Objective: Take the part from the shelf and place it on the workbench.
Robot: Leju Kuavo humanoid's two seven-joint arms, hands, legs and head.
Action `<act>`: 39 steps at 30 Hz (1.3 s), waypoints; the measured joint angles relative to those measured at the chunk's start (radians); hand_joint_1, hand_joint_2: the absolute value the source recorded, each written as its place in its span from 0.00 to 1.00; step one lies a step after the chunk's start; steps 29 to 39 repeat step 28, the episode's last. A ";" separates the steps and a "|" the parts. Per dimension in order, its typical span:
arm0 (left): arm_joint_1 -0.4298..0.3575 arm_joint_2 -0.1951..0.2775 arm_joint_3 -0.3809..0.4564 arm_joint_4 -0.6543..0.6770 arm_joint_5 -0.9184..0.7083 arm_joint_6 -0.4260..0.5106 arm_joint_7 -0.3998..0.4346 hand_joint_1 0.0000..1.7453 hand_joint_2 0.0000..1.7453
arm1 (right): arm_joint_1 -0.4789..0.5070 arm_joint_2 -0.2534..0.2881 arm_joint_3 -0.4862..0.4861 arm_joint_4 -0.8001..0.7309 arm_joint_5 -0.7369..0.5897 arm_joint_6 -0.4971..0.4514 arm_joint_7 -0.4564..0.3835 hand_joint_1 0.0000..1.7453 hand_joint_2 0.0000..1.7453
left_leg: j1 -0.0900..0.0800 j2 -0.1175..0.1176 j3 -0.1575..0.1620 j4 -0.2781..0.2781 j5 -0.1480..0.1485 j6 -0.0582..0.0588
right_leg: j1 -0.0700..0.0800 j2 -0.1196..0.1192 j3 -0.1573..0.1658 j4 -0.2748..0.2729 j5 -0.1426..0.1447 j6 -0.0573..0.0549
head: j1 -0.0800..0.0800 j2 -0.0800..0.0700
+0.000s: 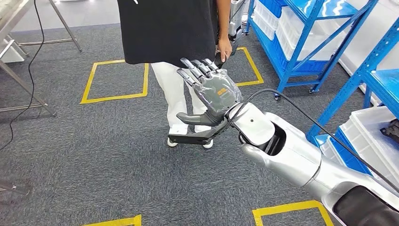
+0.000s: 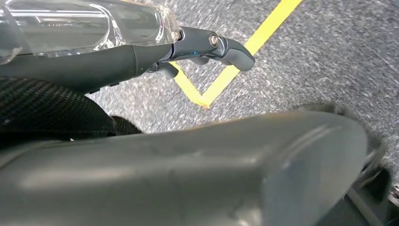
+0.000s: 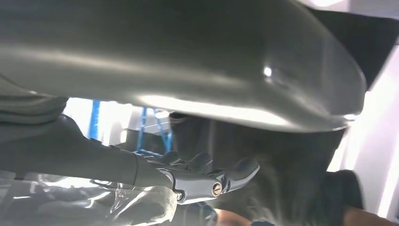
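Right arm: enters the head view from the lower right and reaches toward the middle of the frame. A black cable (image 1: 301, 106) loops over the forearm.

Right hand (image 1: 211, 92): back of the hand faces the camera. The fingers (image 1: 195, 68) are straight, close together and point away from the robot. The thumb (image 1: 190, 117) sticks out sideways toward the robot's left.

Wrist camera mount: a flat black piece just under the thumb and wrist, above the grey carpet (image 1: 94, 155). It overlaps the white shoes of a person (image 1: 164, 28) standing directly in front of the hand. The right hand does not grip the part. The right wrist view shows a gap between thumb and straight fingers, with the blue shelf and the person's dark clothes beyond.

Left hand (image 2: 188, 165): in the left wrist view the thumb and the straight fingers (image 2: 221, 47) are spread apart with nothing between them, so the hand is empty. Carpet and yellow tape (image 2: 235, 66) lie behind it.

Surroundings: blue shelf (image 1: 301, 42) with white bins (image 1: 371, 136) to the robot's right. The person's hand (image 1: 225, 47) hangs just beyond the robot's fingertips.
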 joint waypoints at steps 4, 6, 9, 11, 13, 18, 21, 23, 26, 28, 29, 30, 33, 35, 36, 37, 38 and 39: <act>-0.001 0.001 0.000 0.000 0.000 -0.001 0.002 0.00 0.00 | -0.002 -0.001 -0.001 0.000 0.000 0.000 0.000 0.00 0.00 | -0.005 0.016 0.021 -0.047 0.015 0.013 | -0.005 0.026 -0.011 0.000 0.006 0.016 | 0.000 0.000; 0.000 0.000 0.000 0.000 0.000 -0.001 0.003 0.00 0.00 | -0.005 -0.003 -0.001 0.000 0.000 0.000 0.000 0.00 0.00 | -0.001 0.039 0.027 -0.059 0.024 0.023 | -0.001 -0.015 -0.034 0.050 -0.028 0.023 | 0.002 0.000; 0.004 0.000 0.000 0.000 0.000 -0.001 0.004 0.00 0.00 | -0.006 -0.003 -0.001 0.000 0.000 0.000 0.000 0.00 0.00 | 0.000 0.074 0.024 -0.062 0.027 0.028 | -0.007 -0.077 -0.122 0.246 -0.125 0.036 | 0.005 0.000; 0.005 0.001 0.000 0.000 0.000 -0.001 0.004 0.00 0.00 | -0.003 -0.003 0.000 0.000 0.000 0.000 0.000 0.00 0.00 | 0.001 0.098 0.023 -0.061 0.027 0.027 | -0.015 -0.087 -0.140 0.291 -0.129 0.044 | 0.005 0.000; 0.006 0.001 0.000 0.000 0.000 -0.001 0.004 0.00 0.00 | -0.004 -0.003 0.000 0.000 0.000 0.000 0.001 0.00 0.00 | 0.003 0.118 0.023 -0.059 0.024 0.023 | -0.021 -0.105 -0.075 0.179 -0.075 0.050 | 0.005 0.000; 0.008 0.002 -0.001 0.000 0.001 -0.001 0.004 0.00 0.00 | -0.011 -0.002 -0.001 0.000 0.001 0.000 0.001 0.00 0.00 | -0.004 0.160 0.024 -0.050 0.013 -0.006 | -0.014 -0.132 0.016 -0.003 -0.021 0.028 | 0.004 0.000; 0.006 0.002 -0.001 0.000 0.001 -0.001 0.003 0.00 0.00 | -0.013 -0.003 -0.001 -0.001 0.000 -0.001 0.001 0.00 0.00 | 0.006 0.123 0.003 -0.001 -0.022 -0.024 | -0.017 -0.103 0.013 -0.005 -0.014 0.010 | 0.003 0.000; 0.003 0.002 -0.001 0.000 0.001 -0.001 0.003 0.00 0.00 | -0.013 -0.001 -0.001 -0.001 0.000 -0.001 0.001 0.00 0.00 | 0.011 0.074 -0.054 0.126 -0.086 -0.033 | -0.019 -0.084 0.012 -0.005 -0.011 0.003 | 0.003 0.000; 0.001 0.002 -0.001 0.000 0.001 -0.001 0.003 0.00 0.00 | -0.003 0.000 0.000 0.000 -0.013 -0.001 0.001 0.00 0.00 | 0.011 0.061 -0.125 0.269 -0.123 -0.033 | -0.017 -0.046 0.010 -0.005 -0.008 -0.001 | 0.002 0.000; 0.000 0.002 -0.001 0.000 0.001 -0.001 0.003 0.00 0.00 | 0.006 0.000 0.000 0.002 -0.033 -0.002 0.002 0.00 0.00 | 0.011 0.056 -0.106 0.220 -0.084 -0.028 | -0.016 -0.024 0.010 -0.005 -0.007 -0.001 | 0.002 0.000; 0.000 0.002 -0.001 0.000 0.001 -0.001 0.003 0.00 0.00 | 0.006 0.000 0.000 0.002 -0.033 -0.002 0.002 0.00 0.00 | 0.011 0.056 -0.106 0.220 -0.084 -0.028 | -0.016 -0.024 0.010 -0.005 -0.007 -0.001 | 0.002 0.000; 0.000 0.002 -0.001 0.000 0.001 -0.001 0.003 0.00 0.00 | 0.006 0.000 0.000 0.002 -0.033 -0.002 0.002 0.00 0.00 | 0.011 0.056 -0.106 0.220 -0.084 -0.028 | -0.016 -0.024 0.010 -0.005 -0.007 -0.001 | 0.002 0.000; 0.000 0.002 -0.001 0.000 0.001 -0.001 0.003 0.00 0.00 | 0.006 0.000 0.000 0.002 -0.033 -0.002 0.002 0.00 0.00 | 0.011 0.056 -0.106 0.220 -0.084 -0.028 | -0.016 -0.024 0.010 -0.005 -0.007 -0.001 | 0.002 0.000; 0.000 0.002 -0.001 0.000 0.001 -0.001 0.003 0.00 0.00 | 0.006 0.000 0.000 0.002 -0.033 -0.002 0.002 0.00 0.00 | 0.011 0.056 -0.106 0.220 -0.084 -0.028 | -0.016 -0.024 0.010 -0.005 -0.007 -0.001 | 0.002 0.000; 0.000 0.002 -0.001 0.000 0.001 -0.001 0.003 0.00 0.00 | 0.006 0.000 0.000 0.002 -0.033 -0.002 0.002 0.00 0.00 | 0.011 0.056 -0.106 0.220 -0.084 -0.028 | -0.016 -0.024 0.010 -0.005 -0.007 -0.001 | 0.002 0.000; 0.000 0.002 -0.001 0.000 0.001 -0.001 0.003 0.00 0.00 | 0.006 0.000 0.000 0.002 -0.033 -0.002 0.002 0.00 0.00 | 0.011 0.056 -0.106 0.220 -0.084 -0.028 | -0.016 -0.024 0.010 -0.005 -0.007 -0.001 | 0.002 0.000; 0.000 0.002 -0.001 0.000 0.001 -0.001 0.003 0.00 0.00 | 0.006 0.000 0.000 0.002 -0.033 -0.002 0.002 0.00 0.00 | 0.011 0.056 -0.106 0.220 -0.084 -0.028 | -0.016 -0.024 0.010 -0.005 -0.007 -0.001 | 0.002 0.000; 0.000 0.002 -0.001 0.000 0.001 -0.001 0.003 0.00 0.00 | 0.006 0.000 0.000 0.002 -0.033 -0.002 0.002 0.00 0.00 | 0.011 0.056 -0.106 0.220 -0.084 -0.028 | -0.016 -0.024 0.010 -0.005 -0.007 -0.001 | 0.002 0.000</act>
